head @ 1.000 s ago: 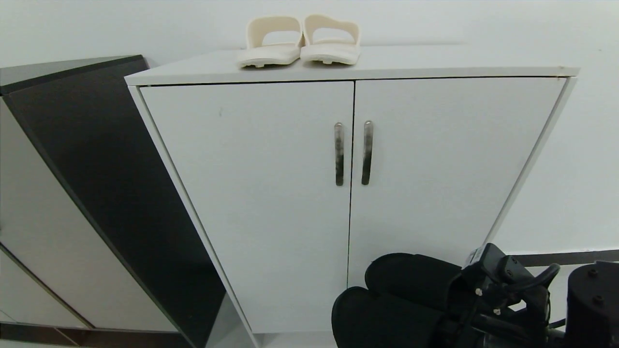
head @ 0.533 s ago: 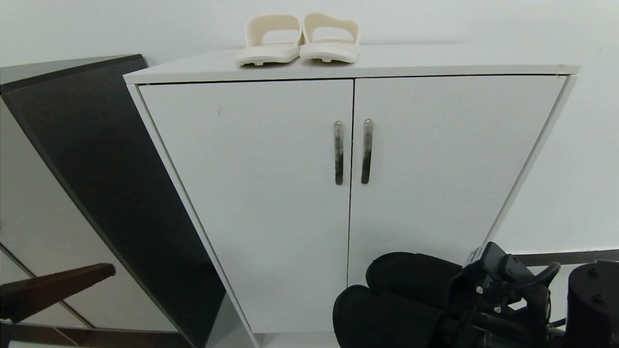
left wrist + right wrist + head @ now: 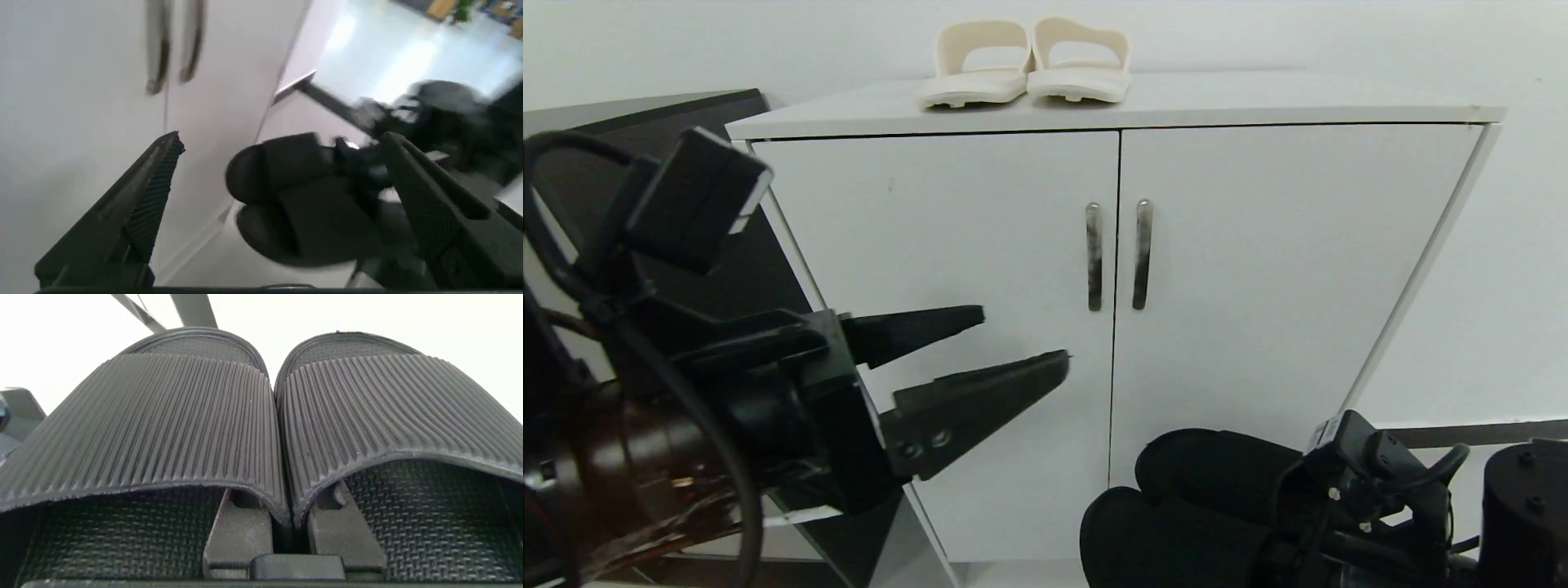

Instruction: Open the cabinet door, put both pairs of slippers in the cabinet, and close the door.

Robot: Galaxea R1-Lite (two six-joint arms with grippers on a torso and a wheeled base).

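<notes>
cabinet top (image 3: 1258,102) | cream slippers (image 3: 988,84) side by side, touching

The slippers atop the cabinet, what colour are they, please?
Cream; the slippers show best in the head view.

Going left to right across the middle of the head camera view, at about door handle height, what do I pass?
left gripper, jaws open → left door handle → right door handle → cabinet's right edge → white wall
</notes>
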